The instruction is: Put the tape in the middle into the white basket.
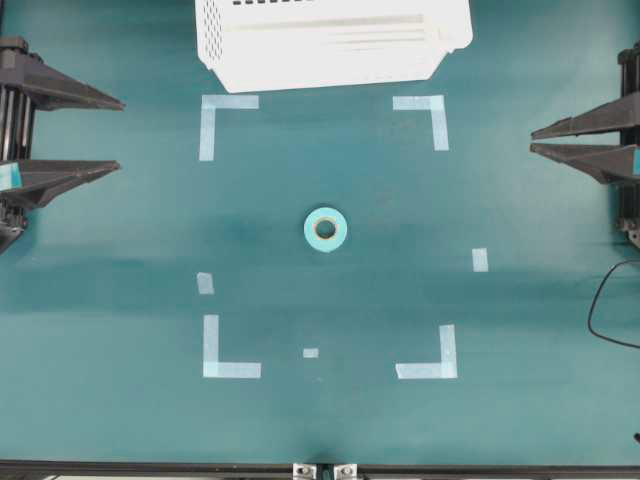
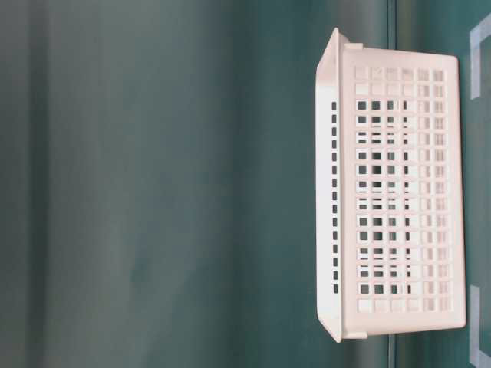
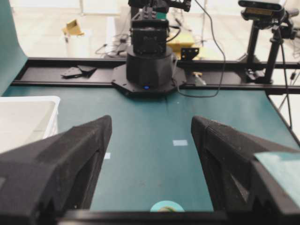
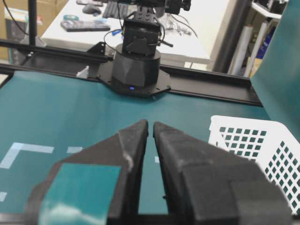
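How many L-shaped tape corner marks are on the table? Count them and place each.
4, all in the overhead view, boxing in the tape: far left and far right by the white basket, near left, near right. None appears hidden.

text: none readable | labels: none | brands: none | numbers: none | signs: none | checked: overhead, table-level, both wrist views | far background items: too blurred to read
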